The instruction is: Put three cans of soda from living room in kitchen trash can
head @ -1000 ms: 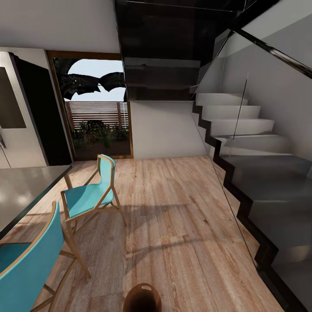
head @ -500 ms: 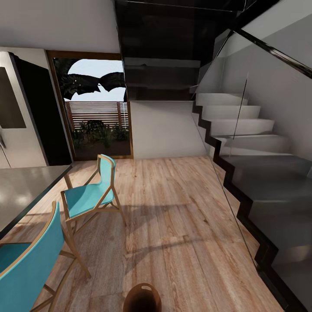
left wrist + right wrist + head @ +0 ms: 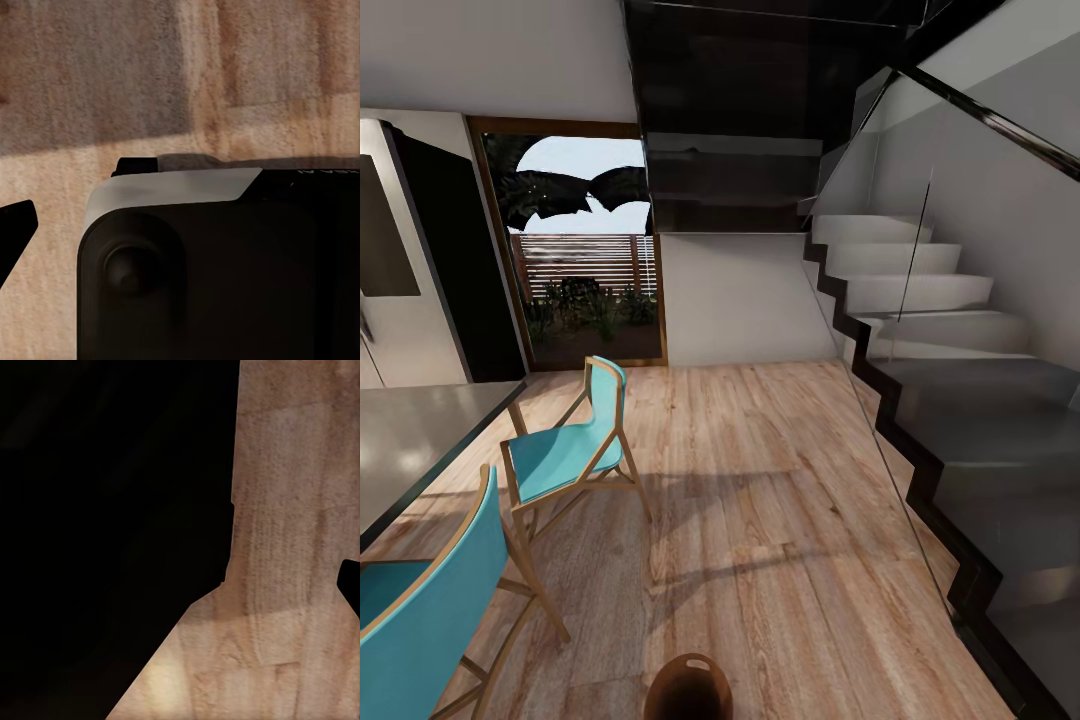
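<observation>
The brown trash can (image 3: 688, 688) stands on the light wood floor at the bottom middle of the head view, with its dark inside and slot handle showing. The orange soda cans are out of view. In the left wrist view, one dark fingertip (image 3: 16, 229) of my left gripper (image 3: 180, 240) sits at the picture's edge, over floor and the robot's dark body. In the right wrist view, a fingertip (image 3: 351, 585) of my right gripper (image 3: 180, 585) is also at the edge. Nothing is held in either gripper.
The stainless fridge (image 3: 400, 290) is at the far left, with a grey table (image 3: 410, 440) and two turquoise chairs (image 3: 565, 455) (image 3: 420, 620) in front of it. A staircase (image 3: 950, 400) with a glass rail fills the right. A wood-framed glass door (image 3: 585, 270) is ahead.
</observation>
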Controlling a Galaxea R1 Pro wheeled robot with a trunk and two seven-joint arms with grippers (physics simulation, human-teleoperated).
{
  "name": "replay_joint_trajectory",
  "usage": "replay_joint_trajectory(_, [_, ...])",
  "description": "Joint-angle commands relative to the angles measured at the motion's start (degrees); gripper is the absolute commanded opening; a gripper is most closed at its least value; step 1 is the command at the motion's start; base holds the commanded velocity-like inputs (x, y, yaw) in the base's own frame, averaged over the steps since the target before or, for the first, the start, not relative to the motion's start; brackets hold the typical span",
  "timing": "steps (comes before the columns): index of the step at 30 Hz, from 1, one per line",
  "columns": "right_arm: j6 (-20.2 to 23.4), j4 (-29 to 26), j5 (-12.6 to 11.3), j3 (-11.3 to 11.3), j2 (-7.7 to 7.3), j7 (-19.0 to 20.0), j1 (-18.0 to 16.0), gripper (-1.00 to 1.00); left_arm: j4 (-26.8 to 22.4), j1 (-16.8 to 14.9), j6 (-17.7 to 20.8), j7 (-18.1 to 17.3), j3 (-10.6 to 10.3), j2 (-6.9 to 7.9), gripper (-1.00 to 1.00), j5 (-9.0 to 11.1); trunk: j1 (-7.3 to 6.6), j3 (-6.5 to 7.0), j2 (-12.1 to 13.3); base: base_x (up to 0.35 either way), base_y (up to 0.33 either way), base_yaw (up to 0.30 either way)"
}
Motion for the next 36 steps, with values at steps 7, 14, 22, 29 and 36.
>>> replay_joint_trajectory(7, [0.00,0.00,0.00,0.00,0.00,0.00,0.00,1.00,0.00,0.00,0.00,0.00,0.00,0.00,1.00,0.00,0.00,0.00,0.00,0.000,0.000,0.000])
replay_joint_trajectory(14, [0.00,0.00,0.00,0.00,0.00,0.00,0.00,1.00,0.00,0.00,0.00,0.00,0.00,0.00,1.00,0.00,0.00,0.00,0.00,0.000,0.000,0.000])
replay_joint_trajectory(22, [0.00,0.00,0.00,0.00,0.00,0.00,0.00,1.00,0.00,0.00,0.00,0.00,0.00,0.00,1.00,0.00,0.00,0.00,0.00,0.000,0.000,0.000])
replay_joint_trajectory(29, [0.00,0.00,0.00,0.00,0.00,0.00,0.00,1.00,0.00,0.00,0.00,0.00,0.00,0.00,1.00,0.00,0.00,0.00,0.00,0.000,0.000,0.000])
replay_joint_trajectory(36, [0.00,0.00,0.00,0.00,0.00,0.00,0.00,1.00,0.00,0.00,0.00,0.00,0.00,0.00,1.00,0.00,0.00,0.00,0.00,0.000,0.000,0.000])
